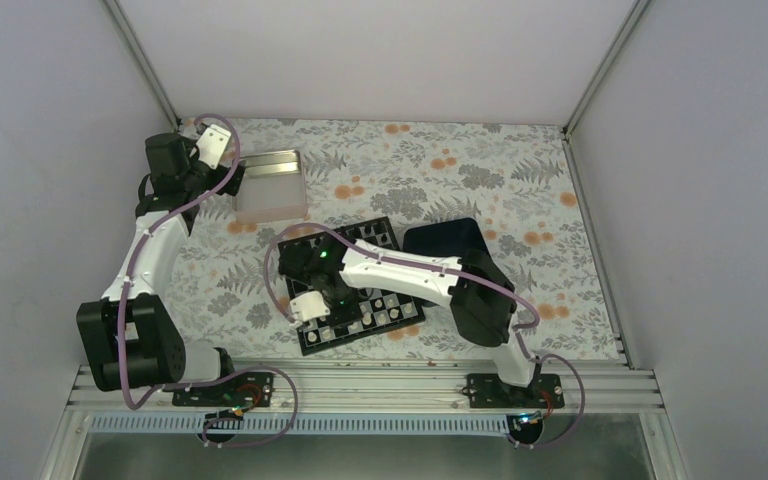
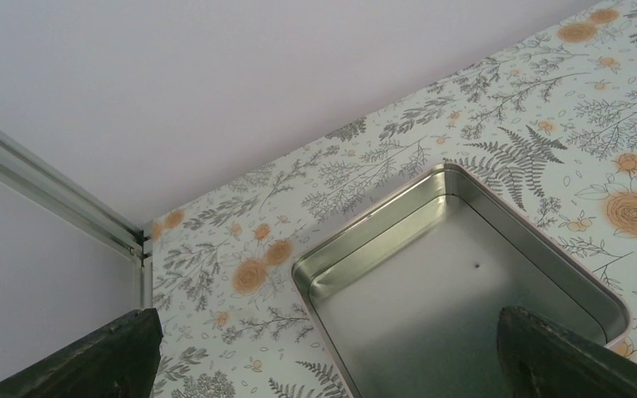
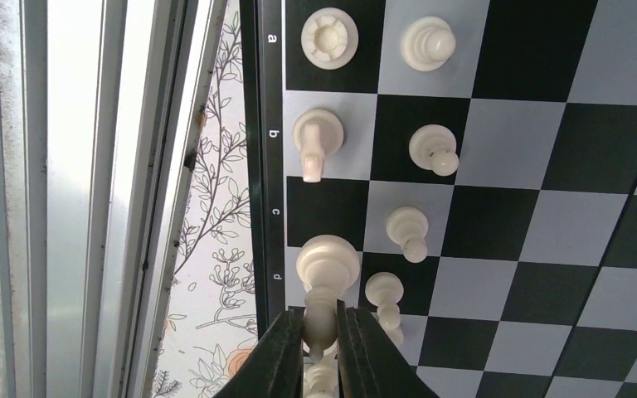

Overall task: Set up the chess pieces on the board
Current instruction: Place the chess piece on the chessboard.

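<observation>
Chess pieces [image 3: 407,228]: seven visible on board [image 3: 547,166], one in right pincer [image 3: 321,319].

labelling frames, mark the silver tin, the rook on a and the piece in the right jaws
silver tin [image 2: 431,290], left wrist view, bare floor
rook [image 3: 329,37], right wrist view, notched top
held piece [image 3: 328,264], right wrist view, wide round end

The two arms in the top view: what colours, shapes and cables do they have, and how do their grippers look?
The left arm and the right arm both have white links between boxy black joints. A mauve cable loops loosely along each. A small green light glows near the right wrist. The left gripper and right gripper have dark, matte fingers.
</observation>
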